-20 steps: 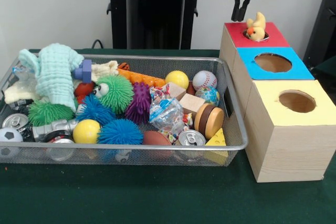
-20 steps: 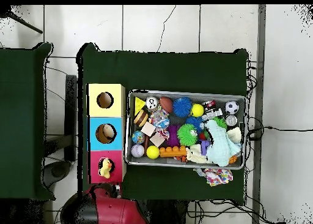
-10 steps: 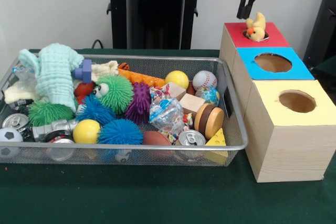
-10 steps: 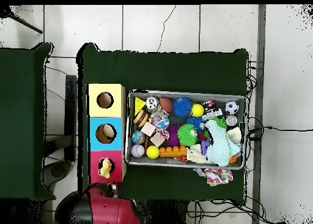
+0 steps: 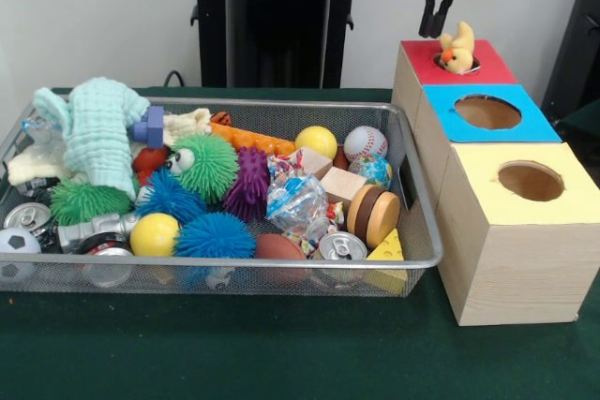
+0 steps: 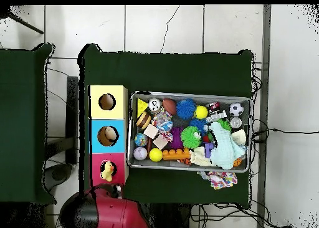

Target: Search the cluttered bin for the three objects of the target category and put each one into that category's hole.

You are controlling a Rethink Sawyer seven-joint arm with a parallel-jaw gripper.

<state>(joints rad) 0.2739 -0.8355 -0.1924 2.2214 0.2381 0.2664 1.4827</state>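
The yellow duck (image 5: 457, 51) with an orange beak lies tipped, head low and tail up, in the round hole of the red-topped box (image 5: 487, 65), its head and tail sticking out. It also shows in the overhead view (image 6: 108, 170) on the red-topped box (image 6: 98, 161). My gripper (image 5: 433, 23) hangs just above and behind the duck, closed and empty, not touching it. In the overhead view the gripper (image 6: 115, 189) is at the box's edge nearest the robot. The wire mesh bin (image 5: 281, 105) is full of mixed toys; I cannot pick out the other two objects.
The blue-topped box (image 5: 525, 124) and the yellow-topped box (image 5: 572, 199) stand in a row with the red one, right of the bin. In the bin lie spiky balls, a yellow ball (image 5: 317, 140), a baseball (image 5: 365, 143), cans and a mint cloth (image 5: 98, 133).
My gripper has barely moved and is still just above and behind the duck. The duck stays in the hole.
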